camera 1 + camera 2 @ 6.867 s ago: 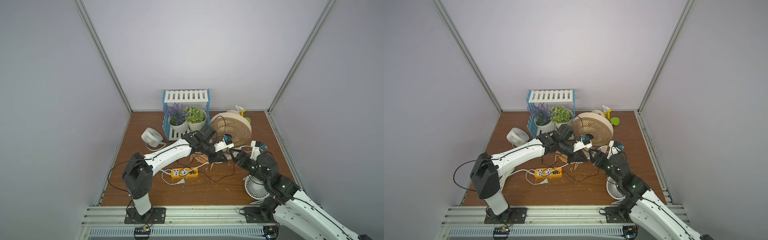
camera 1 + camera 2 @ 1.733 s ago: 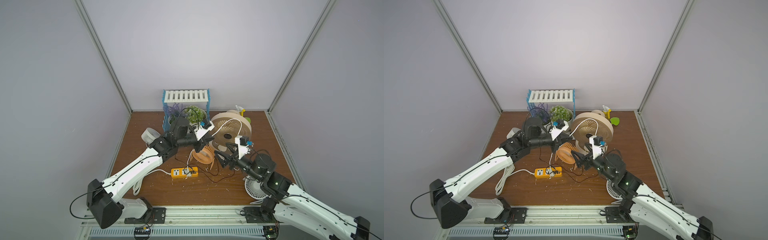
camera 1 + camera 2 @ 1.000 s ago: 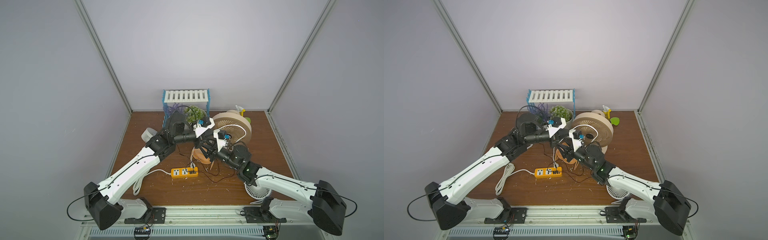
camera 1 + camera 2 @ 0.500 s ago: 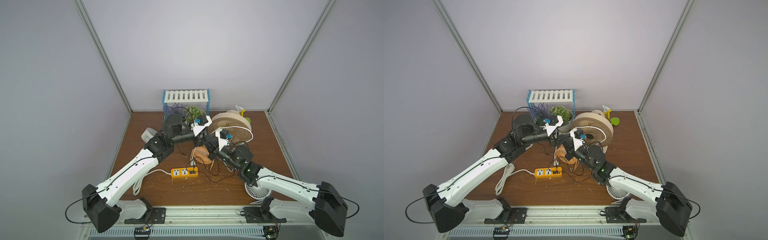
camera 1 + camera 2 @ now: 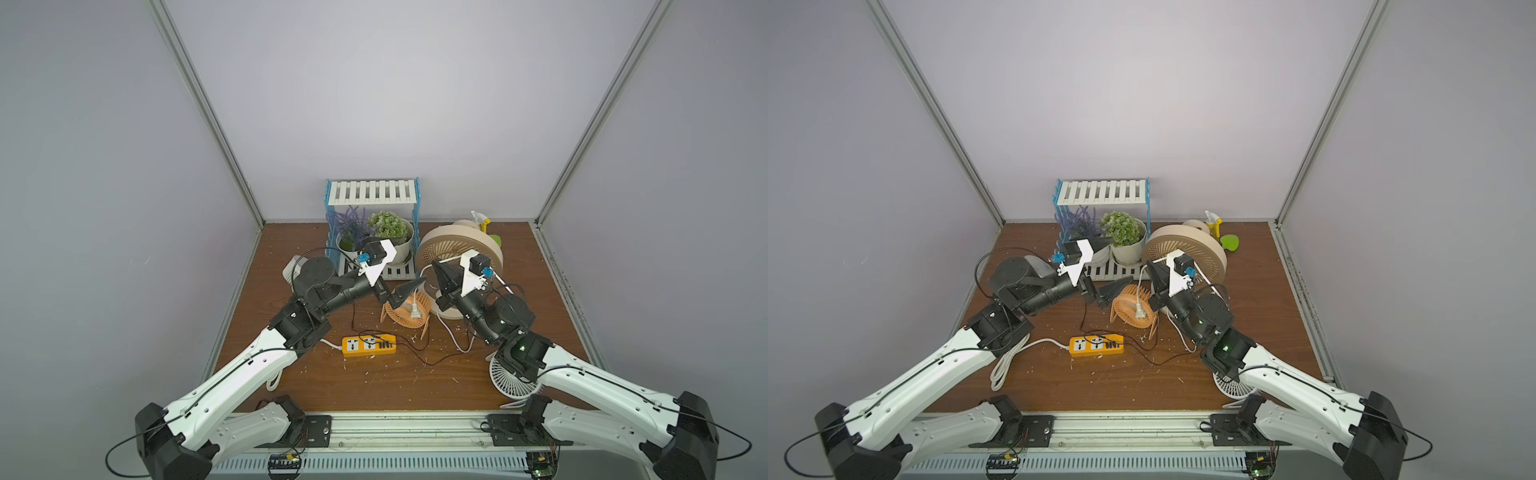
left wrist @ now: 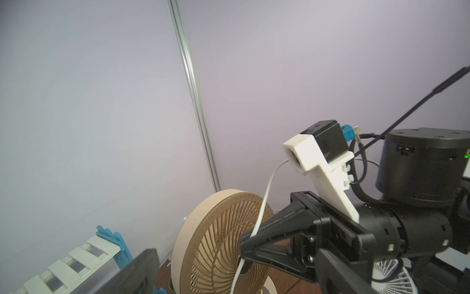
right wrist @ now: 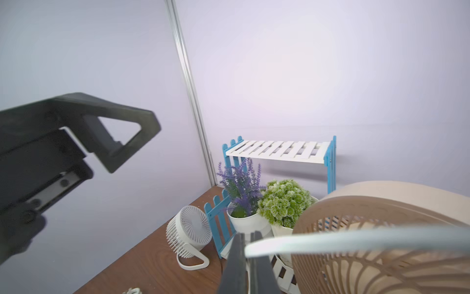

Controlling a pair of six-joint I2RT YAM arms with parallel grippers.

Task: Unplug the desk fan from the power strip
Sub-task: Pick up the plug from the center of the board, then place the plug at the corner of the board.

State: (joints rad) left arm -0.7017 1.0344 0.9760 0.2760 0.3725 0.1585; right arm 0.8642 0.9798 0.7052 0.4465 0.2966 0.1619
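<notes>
The orange-yellow power strip [image 5: 369, 345] [image 5: 1096, 345] lies flat on the brown table, both white socket faces bare, with small black plugs in its port row. My right gripper [image 5: 433, 267] [image 5: 1150, 266] [image 6: 244, 245] [image 7: 246, 264] is shut on a white cord [image 7: 330, 238]. The cord's white plug [image 5: 414, 311] [image 5: 1139, 311] hangs free in front of a small orange fan [image 5: 399, 311]. The beige desk fan [image 5: 459, 249] [image 6: 218, 244] stands behind. My left gripper [image 5: 400, 270] [image 5: 1108, 264] is open and empty beside the cord.
A blue-and-white rack [image 5: 372, 195] with two potted plants stands at the back. A small white fan [image 7: 189, 230] sits back left, another white fan [image 5: 513, 380] under my right arm. Thin black wires [image 5: 428, 362] trail across the table.
My left gripper opened and let go of the white cord. The right gripper shut on the cord and rose, so the plug now hangs from it.
</notes>
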